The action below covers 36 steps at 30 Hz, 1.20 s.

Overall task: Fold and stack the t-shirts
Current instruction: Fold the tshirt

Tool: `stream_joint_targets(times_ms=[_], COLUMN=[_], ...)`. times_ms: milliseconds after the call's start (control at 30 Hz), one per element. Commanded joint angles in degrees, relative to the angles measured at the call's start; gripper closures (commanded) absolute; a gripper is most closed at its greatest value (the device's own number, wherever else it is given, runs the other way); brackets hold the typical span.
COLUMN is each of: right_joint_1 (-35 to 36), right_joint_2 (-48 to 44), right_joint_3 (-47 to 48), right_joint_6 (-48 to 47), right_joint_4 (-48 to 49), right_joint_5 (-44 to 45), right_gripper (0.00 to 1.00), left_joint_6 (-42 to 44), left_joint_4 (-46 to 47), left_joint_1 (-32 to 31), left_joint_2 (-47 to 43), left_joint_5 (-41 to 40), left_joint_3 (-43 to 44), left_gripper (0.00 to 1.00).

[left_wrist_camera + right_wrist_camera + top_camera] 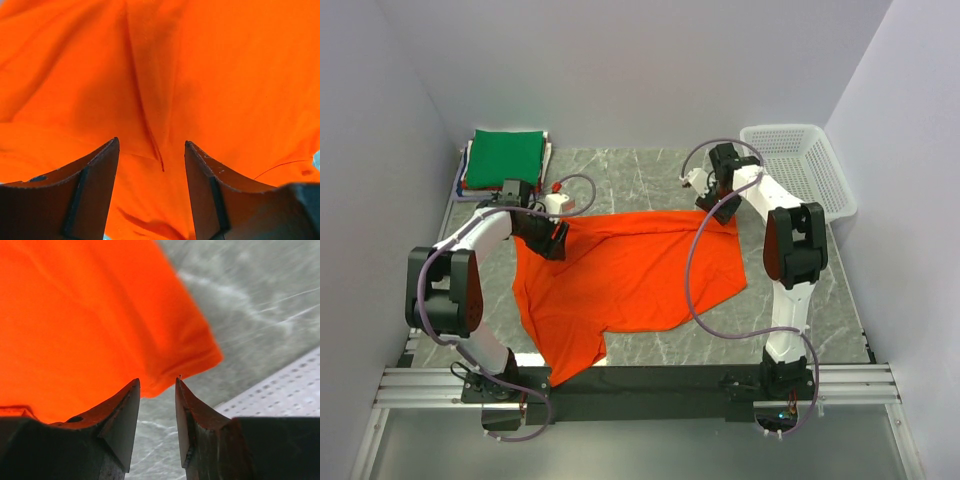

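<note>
A bright orange t-shirt (630, 275) lies spread on the grey marble table (650, 172), one sleeve hanging toward the near edge. My left gripper (552, 240) hovers over the shirt's far left corner. Seen from the left wrist, the left gripper (151, 141) is open and orange cloth (225, 75) fills the frame beneath the jaws, not pinched. My right gripper (725, 210) stands at the far right corner. It is open (157, 381), with the shirt's corner (75, 315) just past the fingertips and bare table between them. A folded green t-shirt (508, 155) tops a stack at the back left.
A white lattice basket (800, 165) stands at the back right, its wall (295, 390) showing beside the right fingers. White and red cloth edges (465, 172) peek from under the green shirt. Grey walls close in the left, far and right sides.
</note>
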Motion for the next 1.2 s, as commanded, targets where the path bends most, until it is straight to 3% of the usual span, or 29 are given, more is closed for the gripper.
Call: stream_joint_targets(times_ms=[0,367,633,933,1167], right_joint_1=[-0.5,-0.5,-0.4,-0.4,-0.5], right_joint_2=[-0.3,-0.1,1.4,1.8,0.8], right_joint_3=[-2.1,-5.6,-6.0,-6.0,-5.4], right_joint_6=[-2.2,-3.6,-3.8,-4.6,-5.0], right_joint_4=[0.6,0.6,1.6,2.1,3.0], right_joint_5=[1.5,2.0,3.4,5.2,5.8], right_gripper=[0.58,0.58,0.61,0.73,1.00], left_joint_6=[0.2,2.6,3.2,3.7,5.8], left_joint_4=[0.6,-3.4,-4.2,-6.0,-12.7], left_joint_1=[-1.1,-2.3,-2.3,-1.9,-0.6], left_joint_2=[0.7,4.3,4.9,4.4,3.0], left_joint_5=[-2.2,-1.1,-0.7,-1.7,-1.0], left_joint_3=[-0.5,-1.0,-2.0,1.3,7.6], left_gripper=[0.40,0.45,0.65,0.99,0.99])
